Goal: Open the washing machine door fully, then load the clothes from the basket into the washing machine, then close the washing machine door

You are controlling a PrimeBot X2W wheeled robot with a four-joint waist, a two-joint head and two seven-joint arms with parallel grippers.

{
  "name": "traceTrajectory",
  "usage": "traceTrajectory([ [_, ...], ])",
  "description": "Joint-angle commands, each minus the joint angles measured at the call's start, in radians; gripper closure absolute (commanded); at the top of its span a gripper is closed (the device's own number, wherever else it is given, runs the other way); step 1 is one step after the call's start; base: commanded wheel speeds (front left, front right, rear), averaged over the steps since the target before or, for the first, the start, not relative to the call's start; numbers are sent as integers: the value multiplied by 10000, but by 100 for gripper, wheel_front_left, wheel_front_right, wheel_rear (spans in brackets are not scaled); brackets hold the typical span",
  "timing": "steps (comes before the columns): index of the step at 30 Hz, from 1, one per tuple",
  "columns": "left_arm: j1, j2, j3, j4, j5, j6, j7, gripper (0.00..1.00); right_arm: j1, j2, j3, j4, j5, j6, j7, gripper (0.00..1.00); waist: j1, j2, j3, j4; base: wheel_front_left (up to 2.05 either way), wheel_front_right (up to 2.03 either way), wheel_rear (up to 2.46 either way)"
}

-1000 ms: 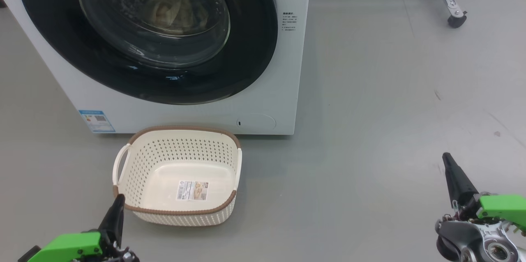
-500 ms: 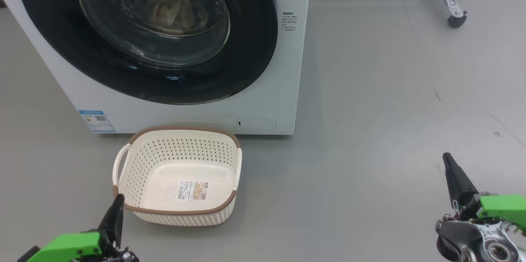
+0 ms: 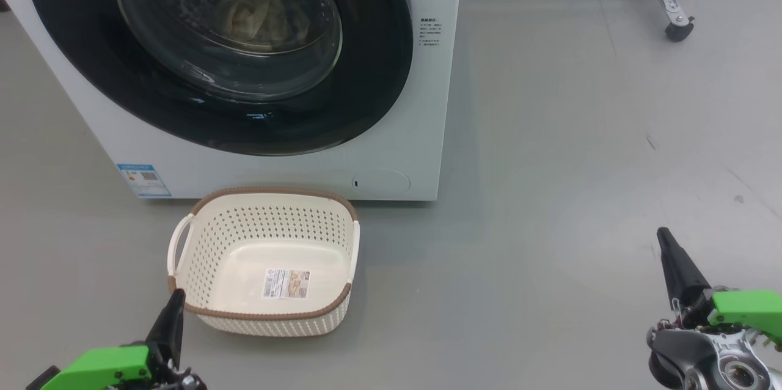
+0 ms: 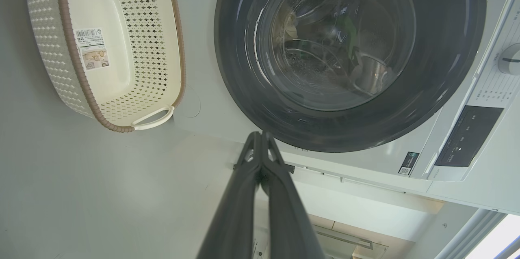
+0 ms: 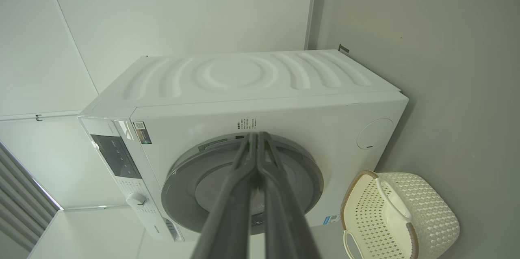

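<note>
Door [image 3: 201, 72] sits flush on the washer [image 3: 431, 103], black frame all round, no gap visible in the head or wrist views, so it reads as closed. Clothes [image 3: 259, 11] show as a pale crumpled lump behind the glass, inside the drum, where the load belongs. Basket [image 3: 275, 324] stands upright on the floor [image 3: 550, 194] just in front of the washer, below the door, near the front panel but apart from it. Nothing is in it, just the sticker [image 3: 286, 283] on its bottom. The spot makes sense: it gives a short carry from basket to drum.

Left gripper [image 3: 173, 313]: fingers pressed together to one point, holding nothing, low on your left. Its tip overlaps the basket's near left corner in the head view; can't tell if it touches. Right gripper [image 3: 672, 255]: fingers likewise pinched tight with nothing between them, over bare floor on your right, well apart from basket and washer. Both wrist views look along closed fingers at the door from a distance, so neither arm is pushing it.

Judgement: all three steps look done, and the arms look like they're in a rest pose. One risk to flag: the latch may not have caught, and you can't check that from here. If you move, mind the left tip near the basket rim.
</note>
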Motion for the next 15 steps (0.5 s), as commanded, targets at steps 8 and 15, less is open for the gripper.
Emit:
traceTrajectory([
  [8,-513,83,379,-273,98,-69,63,100,-576,-74,148,-313,-65,-29,63,100,0,0,0,0,0,0,0],
  [15,-513,81,382,-273,101,-69,66,100,-576,-70,142,-313,-70,-29,67,100,0,0,0,0,0,0,0],
])
